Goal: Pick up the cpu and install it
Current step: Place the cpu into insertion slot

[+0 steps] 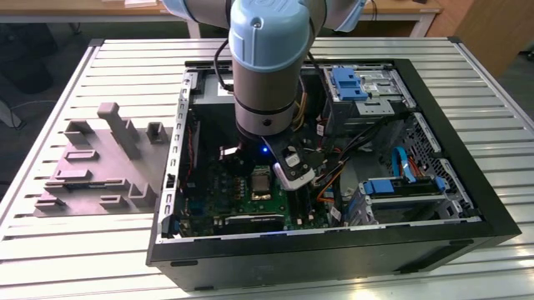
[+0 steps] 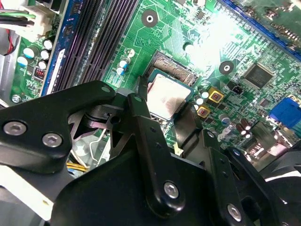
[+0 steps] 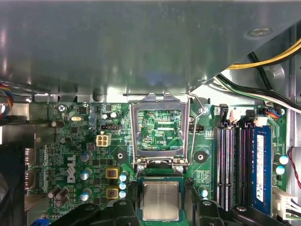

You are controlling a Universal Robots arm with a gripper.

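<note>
Caller: Arm (image 1: 267, 75) reaches down into the open case (image 1: 334, 259) on the desk (image 1: 109, 69). Where's the cpu (image 3: 161, 201)?

Spotter: Held just above the socket, silver top up, right at the hinge end of the socket frame (image 3: 160, 102). That frame is swung open, standing clear of the chip.

Caller: And the gripper (image 2: 163, 107)?

Spotter: Directly over the cpu, on the hinge side of the frame. Jaws sit one on each side of the chip, clamped on its edges.

Caller: What else is around?

Spotter: Green motherboard (image 3: 84, 155) spreads under the frame, and black memory slots (image 3: 228, 165) run just beside the frame's long edge. Yellow and black cables (image 3: 277, 54) hang past the slots, farther from the frame. Grey tray (image 1: 92, 169) rests well apart from the frame, outside the case wall, on the desk at the exterior view's left.
</note>
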